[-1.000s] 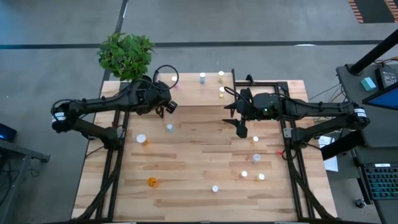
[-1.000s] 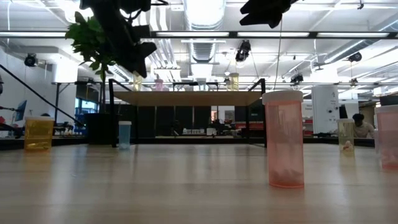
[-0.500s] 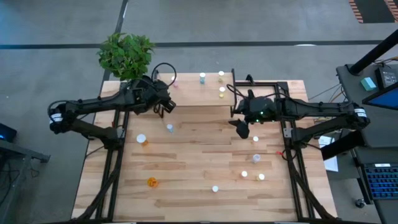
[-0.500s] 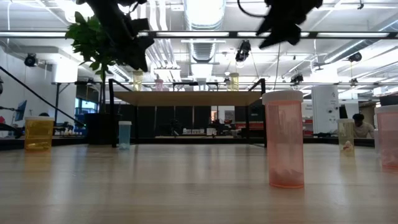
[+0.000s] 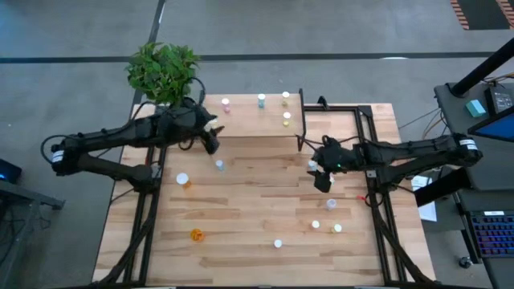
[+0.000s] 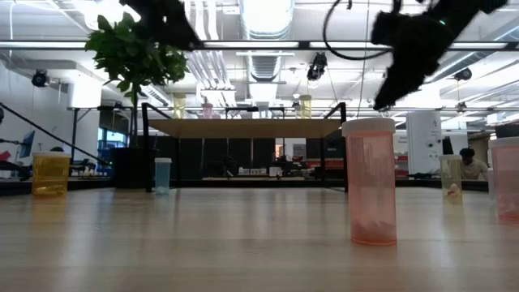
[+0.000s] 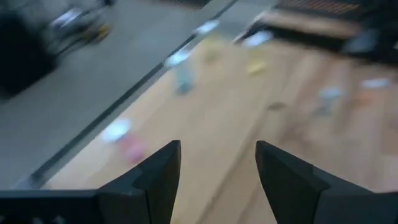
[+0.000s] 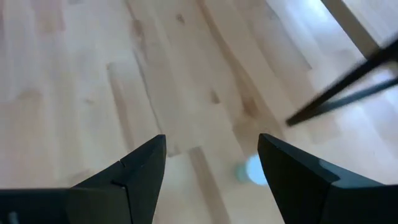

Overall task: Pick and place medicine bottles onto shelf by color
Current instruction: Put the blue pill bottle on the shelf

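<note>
The shelf stands along the table's far edge. On its top stand a pink bottle, a bluish one and yellow ones. My left gripper hovers open at the shelf's near left edge, holding nothing; its wrist view shows the pink bottle ahead. My right gripper hangs open over the table's right middle, pointing down at a pale-capped bottle standing on the table. Other medicine bottles stand loose on the table: blue, orange, white.
A potted plant stands behind the table's far left corner. More bottles cluster near the right front. In the low view a pink bottle stands close by. A white-capped bottle is at the left.
My left gripper has risen. My right gripper has come down and moved toward the near right, tipping further downward over the table. The bottles have stayed where they were.
</note>
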Motion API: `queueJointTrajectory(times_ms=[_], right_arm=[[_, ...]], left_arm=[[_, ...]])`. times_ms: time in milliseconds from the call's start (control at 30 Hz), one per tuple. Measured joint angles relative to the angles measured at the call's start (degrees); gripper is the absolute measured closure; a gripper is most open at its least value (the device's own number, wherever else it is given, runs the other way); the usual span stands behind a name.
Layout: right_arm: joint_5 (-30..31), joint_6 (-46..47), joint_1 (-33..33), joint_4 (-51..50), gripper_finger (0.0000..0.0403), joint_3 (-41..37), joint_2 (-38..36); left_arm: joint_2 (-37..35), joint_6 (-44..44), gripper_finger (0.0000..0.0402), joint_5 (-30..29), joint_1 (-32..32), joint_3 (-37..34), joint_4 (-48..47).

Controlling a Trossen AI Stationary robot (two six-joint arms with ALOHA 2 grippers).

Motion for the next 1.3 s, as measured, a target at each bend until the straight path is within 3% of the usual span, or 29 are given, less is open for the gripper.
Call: queueJointTrajectory(times_ms=[300,533,900,1300], right_arm=[[11.22,0.22,2.92,14.31,0.0158,-15.83,-6.17],[19.82,0.48,3.18,22.35,0.0158,-22.80,-5.68],[19.72,1.08,3.21,41.97,0.0158,-31.96,-2.76],[19.67,1.10,3.21,44.80,0.0158,-31.74,2.58]], left_arm=[[-2.28,9.12,0.0210,3.00,-10.82,-5.08,15.07],[-2.06,10.38,0.0210,2.94,-13.39,-8.02,21.45],[-2.12,10.41,0.0210,2.87,-13.34,-8.44,22.02],[-2.12,10.53,0.0210,2.82,-13.32,-8.42,23.39]])
